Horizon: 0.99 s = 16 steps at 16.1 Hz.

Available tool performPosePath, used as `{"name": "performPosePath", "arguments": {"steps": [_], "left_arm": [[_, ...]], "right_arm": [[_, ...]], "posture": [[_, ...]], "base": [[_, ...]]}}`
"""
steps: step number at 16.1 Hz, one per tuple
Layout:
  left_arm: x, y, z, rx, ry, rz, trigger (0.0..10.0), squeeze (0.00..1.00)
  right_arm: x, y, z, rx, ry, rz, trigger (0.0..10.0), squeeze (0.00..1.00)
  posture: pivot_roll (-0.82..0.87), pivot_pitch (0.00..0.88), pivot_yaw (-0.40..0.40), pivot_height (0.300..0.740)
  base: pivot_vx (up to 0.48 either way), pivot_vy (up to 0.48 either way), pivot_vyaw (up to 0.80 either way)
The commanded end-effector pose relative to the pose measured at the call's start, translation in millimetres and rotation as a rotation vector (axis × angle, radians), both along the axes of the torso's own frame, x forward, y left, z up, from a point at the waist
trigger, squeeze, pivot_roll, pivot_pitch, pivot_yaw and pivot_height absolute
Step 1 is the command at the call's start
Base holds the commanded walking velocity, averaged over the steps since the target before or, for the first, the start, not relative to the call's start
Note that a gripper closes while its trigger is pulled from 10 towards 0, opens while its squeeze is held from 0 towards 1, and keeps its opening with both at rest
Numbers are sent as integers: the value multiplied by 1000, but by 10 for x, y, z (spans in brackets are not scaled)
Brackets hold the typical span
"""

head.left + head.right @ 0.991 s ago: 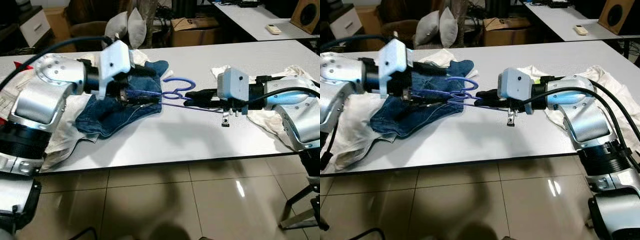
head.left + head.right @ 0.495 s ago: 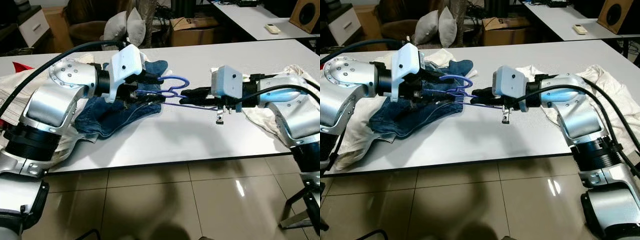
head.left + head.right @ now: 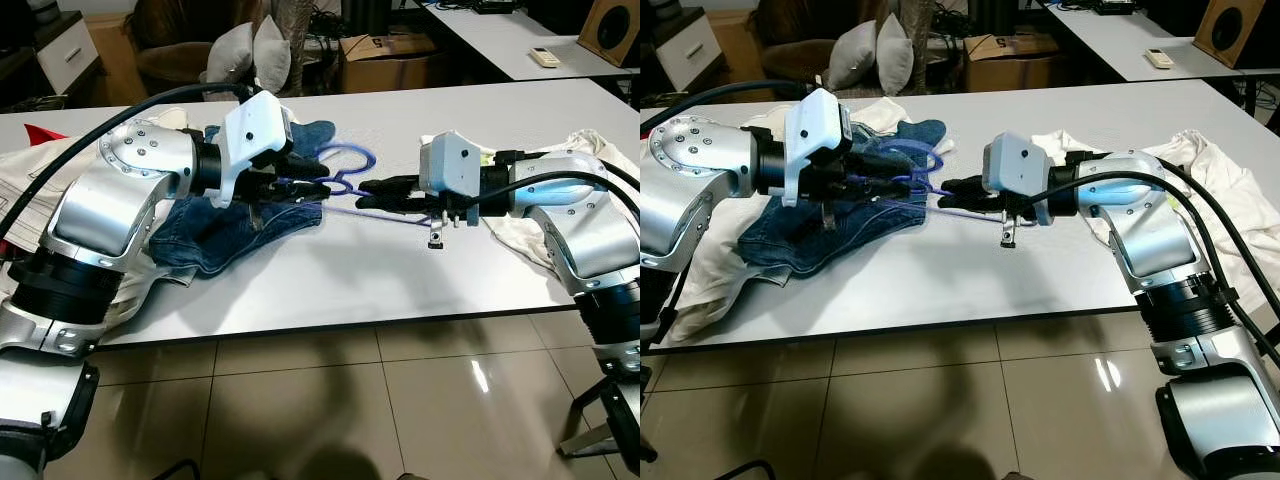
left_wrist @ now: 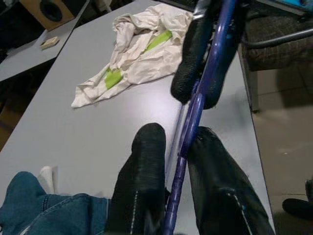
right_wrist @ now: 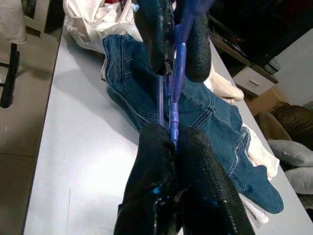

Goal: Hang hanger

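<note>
I am seeing both arms reaching toward each other over the pale grey worktop (image 3: 330, 270), the right one gripping the thin blue wire hanger (image 3: 345, 170) between them, the left one open around it. My left end effector (image 3: 310, 188) is holding its two black fingers open around the hanger's blue rod, which shows plainly in the left wrist view, where the rod is running between the fingers (image 4: 142, 186). My right end effector (image 3: 372, 190) is pinching the same rod from the opposite side, its fingers (image 5: 200, 196) pressed together around it. The hanger is hovering just above the crumpled blue denim jeans (image 3: 225, 225), with its hook curling up over the cloth. A rumpled white garment with green patches (image 4: 139, 54) is lying near my right arm, and another white cloth (image 3: 700, 265) is spreading under the jeans on my left.
</note>
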<state>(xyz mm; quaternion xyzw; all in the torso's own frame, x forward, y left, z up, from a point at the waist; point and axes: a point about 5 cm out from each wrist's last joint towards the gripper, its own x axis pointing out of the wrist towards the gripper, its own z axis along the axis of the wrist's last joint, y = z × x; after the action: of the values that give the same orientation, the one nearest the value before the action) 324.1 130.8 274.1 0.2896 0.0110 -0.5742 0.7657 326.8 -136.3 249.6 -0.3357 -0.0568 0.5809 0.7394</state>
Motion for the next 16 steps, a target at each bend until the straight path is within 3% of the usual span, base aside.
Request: {"name": "performPosePath", "arguments": {"steps": [1, 2, 3, 4, 10, 11, 16], "left_arm": [[-35, 16, 22, -5, 0, -17, 0, 0], [-51, 17, 30, -3, 4, -31, 0, 0], [-68, 19, 34, 2, 9, -49, 0, 0], [-85, 18, 39, 4, 15, -65, 0, 0], [-123, 3, 78, 16, -2, -99, 0, 0], [-139, -14, 85, 21, -10, -111, 0, 0], [-210, -71, 122, 42, -37, -159, 0, 0]], "right_arm": [[-6, 29, 95, 32, 3, 28, 10000, 0], [-6, 21, 92, 40, 25, 29, 10000, 114], [-6, 10, 89, 42, 37, 30, 10000, 953], [-9, 0, 92, 53, 56, 35, 10000, 1000], [-46, 12, 156, 126, 74, 63, 10000, 1000], [-46, 37, 143, 126, 86, 60, 10000, 0], [-42, 151, 103, 164, 147, 95, 10000, 0]], "posture": [[-62, 0, 75, 740], [-61, 0, 76, 740], [-62, 0, 75, 740], [-61, 0, 74, 740], [-64, 0, 70, 740], [-64, 0, 70, 740], [-59, 0, 68, 740]], "base": [[0, 0, 0], [0, 0, 0], [0, 0, 0], [0, 0, 0], [0, 0, 0], [0, 0, 0], [0, 0, 0]]}}
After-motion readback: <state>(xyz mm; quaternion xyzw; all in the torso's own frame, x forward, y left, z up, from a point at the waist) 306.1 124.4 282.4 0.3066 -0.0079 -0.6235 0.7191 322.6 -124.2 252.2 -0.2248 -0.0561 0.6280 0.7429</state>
